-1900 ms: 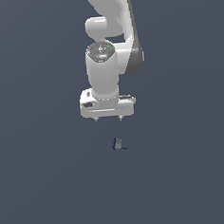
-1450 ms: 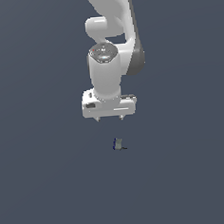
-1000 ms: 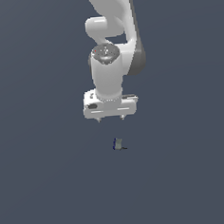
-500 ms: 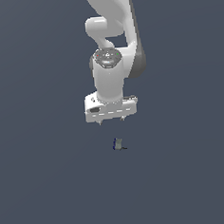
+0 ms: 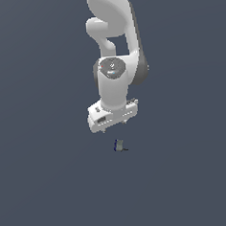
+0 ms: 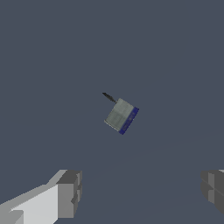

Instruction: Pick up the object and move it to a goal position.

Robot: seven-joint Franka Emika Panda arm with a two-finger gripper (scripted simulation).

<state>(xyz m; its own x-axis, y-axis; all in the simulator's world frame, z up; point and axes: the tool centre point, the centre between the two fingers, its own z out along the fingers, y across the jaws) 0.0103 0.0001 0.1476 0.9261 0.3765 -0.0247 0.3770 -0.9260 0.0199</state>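
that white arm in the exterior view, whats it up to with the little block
A single white robot arm hangs over a plain dark surface, with its gripper just above a tiny grey block with a dark blue side. The wrist view shows the block lying on the surface, ahead of the two fingertips, which stand wide apart. Nothing is gripped: the block is untouched and the pick-up has not yet been done.

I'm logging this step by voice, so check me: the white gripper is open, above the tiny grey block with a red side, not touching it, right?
One thing is wrong: the side of the tiny grey block is dark blue, not red, as the wrist view shows. The rest holds: the white gripper is open, above the block and not touching it.
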